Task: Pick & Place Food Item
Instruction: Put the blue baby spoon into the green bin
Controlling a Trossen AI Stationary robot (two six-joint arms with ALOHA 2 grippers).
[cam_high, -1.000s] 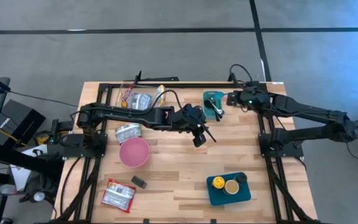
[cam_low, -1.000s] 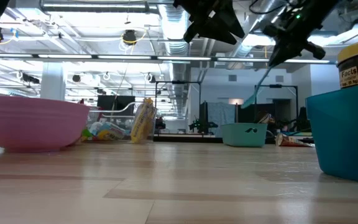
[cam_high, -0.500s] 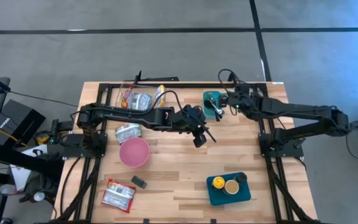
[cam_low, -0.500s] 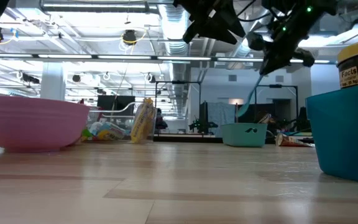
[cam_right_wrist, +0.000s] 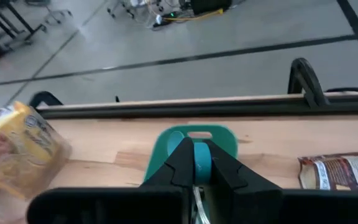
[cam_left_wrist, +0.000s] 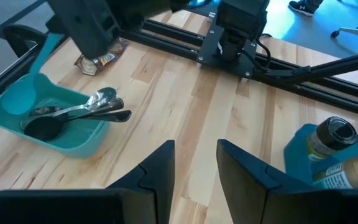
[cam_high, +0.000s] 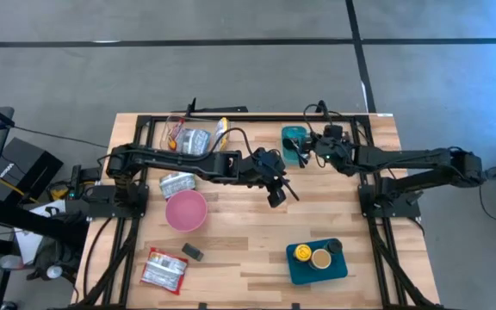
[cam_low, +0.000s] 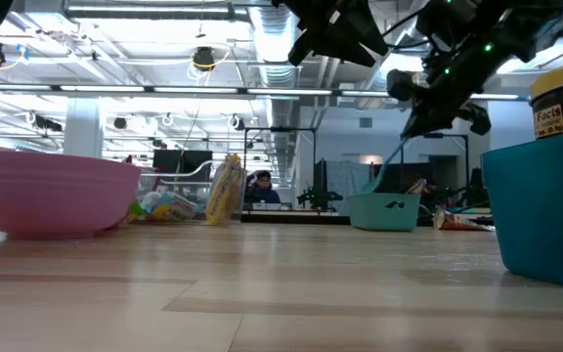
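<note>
Two arms hang mid-desk with no food moved yet: the right pincer [cam_right_wrist: 194,163] is clamped on a teal utensil [cam_right_wrist: 201,155] above the teal tray [cam_high: 292,136], the left pincer [cam_left_wrist: 194,163] parted and empty.

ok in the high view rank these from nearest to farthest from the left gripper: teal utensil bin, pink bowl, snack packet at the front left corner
1. The teal utensil bin, just behind and to the right of the left gripper, near the table's back edge.
2. The pink bowl, out to its left, mid-table.
3. The snack packet, far off at the front left corner.
</note>
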